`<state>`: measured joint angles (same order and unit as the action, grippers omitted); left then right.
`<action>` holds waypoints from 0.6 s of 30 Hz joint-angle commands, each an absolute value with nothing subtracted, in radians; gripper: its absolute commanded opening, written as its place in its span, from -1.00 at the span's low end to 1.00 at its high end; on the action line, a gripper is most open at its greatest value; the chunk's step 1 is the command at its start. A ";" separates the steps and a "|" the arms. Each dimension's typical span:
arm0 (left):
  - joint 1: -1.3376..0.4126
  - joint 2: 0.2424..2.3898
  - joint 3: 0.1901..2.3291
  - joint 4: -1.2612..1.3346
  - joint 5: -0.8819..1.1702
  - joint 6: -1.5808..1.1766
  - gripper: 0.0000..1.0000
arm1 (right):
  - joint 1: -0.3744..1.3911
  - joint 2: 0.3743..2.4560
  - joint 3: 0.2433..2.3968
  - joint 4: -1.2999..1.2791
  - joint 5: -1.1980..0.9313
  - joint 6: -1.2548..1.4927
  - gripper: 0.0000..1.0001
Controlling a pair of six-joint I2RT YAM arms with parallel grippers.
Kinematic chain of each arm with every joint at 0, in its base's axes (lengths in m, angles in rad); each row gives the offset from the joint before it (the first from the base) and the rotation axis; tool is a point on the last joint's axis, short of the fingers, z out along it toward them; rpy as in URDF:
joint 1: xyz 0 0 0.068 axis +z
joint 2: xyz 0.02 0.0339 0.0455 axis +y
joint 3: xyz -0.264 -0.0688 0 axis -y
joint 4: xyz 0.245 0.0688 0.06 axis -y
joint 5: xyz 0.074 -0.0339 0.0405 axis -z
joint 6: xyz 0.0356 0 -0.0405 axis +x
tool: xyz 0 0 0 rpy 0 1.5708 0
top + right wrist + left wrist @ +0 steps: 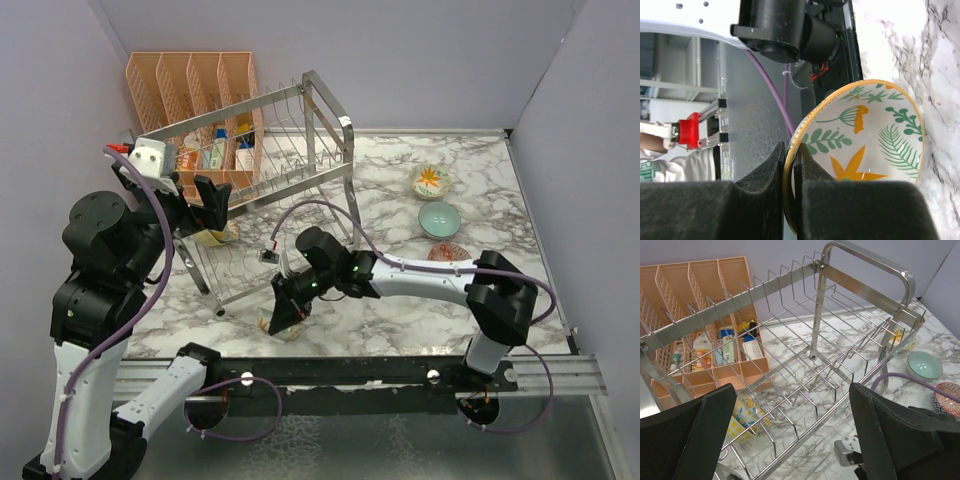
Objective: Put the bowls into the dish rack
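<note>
My right gripper (pixel 287 303) is shut on the rim of the green-leaf bowl (pixel 283 322), holding it tilted just above the table's front edge, in front of the dish rack (pixel 345 150). In the right wrist view the fingertips (pixel 775 165) pinch the yellow rim of this bowl (pixel 865 135). My left gripper (pixel 211 197) hangs open over the rack's left part (pixel 865 282), its fingers (pixel 690 440) wide apart and empty. A blue-yellow bowl (pixel 742 415) sits under the wires in the lower tier. Three bowls stand on the table at right: orange-flower (pixel 430 181), teal (pixel 439 218), red-orange (pixel 448 252).
A peach-orange plastic organizer (pixel 190 90) with small bottles stands behind the rack at the back left. Purple cables loop from both arms. Walls close in the marble table (pixel 400 300) at left, back and right.
</note>
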<state>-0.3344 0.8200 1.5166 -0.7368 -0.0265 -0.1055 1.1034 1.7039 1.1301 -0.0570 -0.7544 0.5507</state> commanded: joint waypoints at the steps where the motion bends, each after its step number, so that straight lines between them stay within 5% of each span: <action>1: -0.337 0.812 1.553 -0.761 -0.029 -0.081 0.99 | 1.052 1.760 1.202 0.151 -0.925 0.636 -0.98; 18: -0.337 0.801 1.543 -0.743 -0.019 -0.046 0.99 | 0.901 2.045 1.466 0.319 -1.035 0.800 -0.98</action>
<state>-0.3344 0.8078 1.5314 -0.7532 -0.0261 -0.0685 0.9237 1.9976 1.3636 0.2447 -1.0393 0.7868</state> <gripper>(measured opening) 0.992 0.068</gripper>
